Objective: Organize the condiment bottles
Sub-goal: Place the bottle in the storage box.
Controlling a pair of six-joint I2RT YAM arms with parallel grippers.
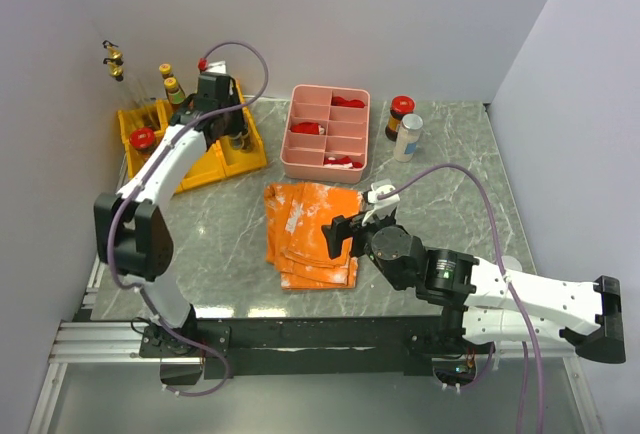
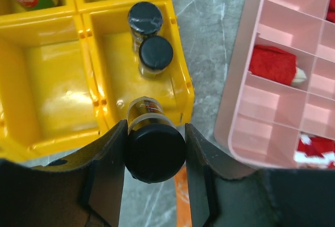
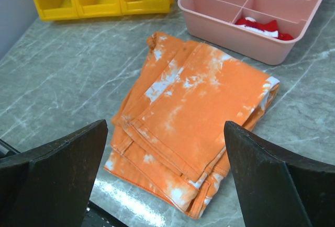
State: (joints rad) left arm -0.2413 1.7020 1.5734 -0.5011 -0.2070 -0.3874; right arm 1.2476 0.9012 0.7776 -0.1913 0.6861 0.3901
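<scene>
A black-capped jar (image 2: pixel 154 155) is gripped upright by the left tool (image 2: pixel 155 139) over the bin's (image 2: pixel 52 138) near wall. Free floor is seen just beyond, before two jars (image 2: pixel 155 53). The right tool (image 3: pixel 165 133) is spread wide, empty, well away from the bin.

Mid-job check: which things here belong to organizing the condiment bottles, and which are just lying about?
Job: black-capped bottle held by left end effector; two capped bottles in yellow bin; red-capped jar; pale bottle beside it.
Lying about: pink divided tray; orange cloth.
</scene>
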